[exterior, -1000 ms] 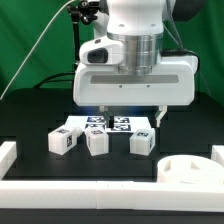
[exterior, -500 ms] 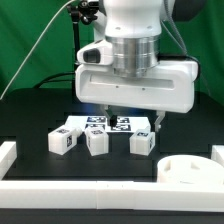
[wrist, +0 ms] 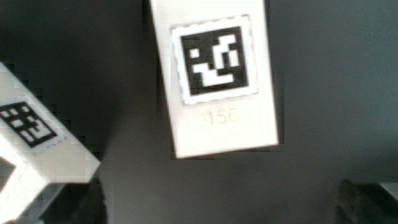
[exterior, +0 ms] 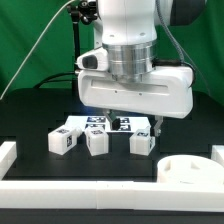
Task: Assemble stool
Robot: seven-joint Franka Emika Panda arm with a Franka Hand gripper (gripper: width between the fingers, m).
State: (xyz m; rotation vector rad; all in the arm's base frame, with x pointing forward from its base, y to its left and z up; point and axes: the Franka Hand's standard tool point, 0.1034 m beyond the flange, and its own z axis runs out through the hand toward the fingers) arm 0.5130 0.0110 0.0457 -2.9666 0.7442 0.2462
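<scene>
Three short white tagged legs stand in a row on the black table: left leg (exterior: 62, 141), middle leg (exterior: 97, 142), right leg (exterior: 142, 143). The round white seat disc (exterior: 190, 172) lies at the front on the exterior view's right. My gripper (exterior: 136, 124) hangs open and empty just above and behind the middle and right legs. In the wrist view a white tagged leg (wrist: 222, 80) lies below the open gripper (wrist: 210, 205). A second tagged white piece (wrist: 36, 130) shows at the edge. Nothing is between the jaws.
The marker board (exterior: 92, 123) lies flat behind the legs, under the gripper. A long white border rail (exterior: 80, 190) runs along the front, and another rail piece (exterior: 6, 154) sits at the exterior view's left. A green backdrop stands behind.
The gripper has come down slightly toward the legs and its hand has turned a little. The legs and the seat disc have not moved.
</scene>
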